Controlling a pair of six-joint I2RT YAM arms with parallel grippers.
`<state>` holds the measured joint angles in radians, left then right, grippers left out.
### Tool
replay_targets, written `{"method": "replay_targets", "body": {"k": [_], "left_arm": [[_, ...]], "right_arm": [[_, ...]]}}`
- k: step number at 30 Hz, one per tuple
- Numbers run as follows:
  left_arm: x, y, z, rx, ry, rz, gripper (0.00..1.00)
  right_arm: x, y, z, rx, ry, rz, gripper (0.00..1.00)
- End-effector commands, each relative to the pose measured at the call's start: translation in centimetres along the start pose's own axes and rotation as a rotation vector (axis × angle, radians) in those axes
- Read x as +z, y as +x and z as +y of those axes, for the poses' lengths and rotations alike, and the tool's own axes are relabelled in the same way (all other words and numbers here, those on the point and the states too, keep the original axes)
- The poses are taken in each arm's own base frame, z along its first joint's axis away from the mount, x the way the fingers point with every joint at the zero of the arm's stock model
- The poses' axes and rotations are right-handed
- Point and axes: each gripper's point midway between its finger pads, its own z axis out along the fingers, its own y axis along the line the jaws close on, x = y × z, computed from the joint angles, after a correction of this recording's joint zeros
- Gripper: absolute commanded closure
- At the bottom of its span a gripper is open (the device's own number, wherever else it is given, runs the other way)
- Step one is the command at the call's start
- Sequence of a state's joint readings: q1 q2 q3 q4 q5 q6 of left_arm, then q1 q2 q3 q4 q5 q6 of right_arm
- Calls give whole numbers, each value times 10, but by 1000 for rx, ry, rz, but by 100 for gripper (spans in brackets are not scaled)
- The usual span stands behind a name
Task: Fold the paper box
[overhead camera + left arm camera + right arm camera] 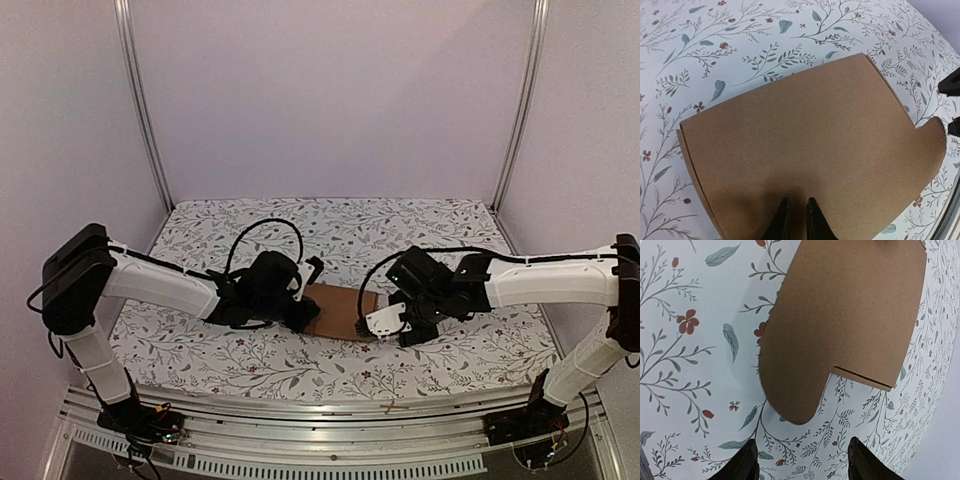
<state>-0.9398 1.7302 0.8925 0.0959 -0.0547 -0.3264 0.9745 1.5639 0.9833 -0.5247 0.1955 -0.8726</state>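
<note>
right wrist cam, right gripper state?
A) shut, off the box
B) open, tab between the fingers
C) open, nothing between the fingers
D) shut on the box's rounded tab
C: the right gripper has its fingers apart with only tablecloth between them; the paper box ends its rounded tab short of them.

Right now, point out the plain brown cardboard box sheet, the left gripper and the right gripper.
paper box point(810, 145), left wrist view, middle of its main panel.
left gripper point(798, 204), left wrist view, gap between its black fingertips.
right gripper point(802, 446), right wrist view, midway between its spread fingertips.
</note>
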Motion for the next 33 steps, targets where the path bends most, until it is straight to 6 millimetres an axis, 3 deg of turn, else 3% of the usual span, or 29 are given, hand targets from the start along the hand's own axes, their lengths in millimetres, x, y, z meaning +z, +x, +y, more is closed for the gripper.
{"method": "replay_targets", "body": {"k": [1, 3, 5, 10, 14, 15, 19, 24, 29, 33], "left_arm": [[15, 12, -1, 7, 5, 38, 88], [17, 14, -1, 10, 3, 37, 88], [20, 17, 1, 10, -3, 39, 88], [20, 14, 0, 27, -3, 38, 88], [5, -4, 1, 66, -18, -12, 87], [1, -8, 2, 75, -26, -22, 87], [-7, -18, 4, 99, -37, -52, 87], [-2, -14, 3, 102, -21, -43, 87], [2, -8, 7, 101, -36, -30, 86], [-3, -12, 17, 87, -87, -42, 77]], "right_arm": [[-31, 30, 31, -25, -90, 53, 38], [-40, 33, 28, -5, -73, 47, 34], [-55, 21, 11, 73, -54, -35, 30], [-81, -19, -60, 449, -117, -314, 29], [-59, -22, -99, 670, -221, -373, 32], [-44, -18, -104, 714, -256, -360, 32], [2, -13, -100, 774, -337, -295, 34], [44, -6, -86, 807, -397, -211, 35], [64, 6, -73, 834, -406, -134, 39], [64, 8, -68, 842, -414, -124, 41]]}}
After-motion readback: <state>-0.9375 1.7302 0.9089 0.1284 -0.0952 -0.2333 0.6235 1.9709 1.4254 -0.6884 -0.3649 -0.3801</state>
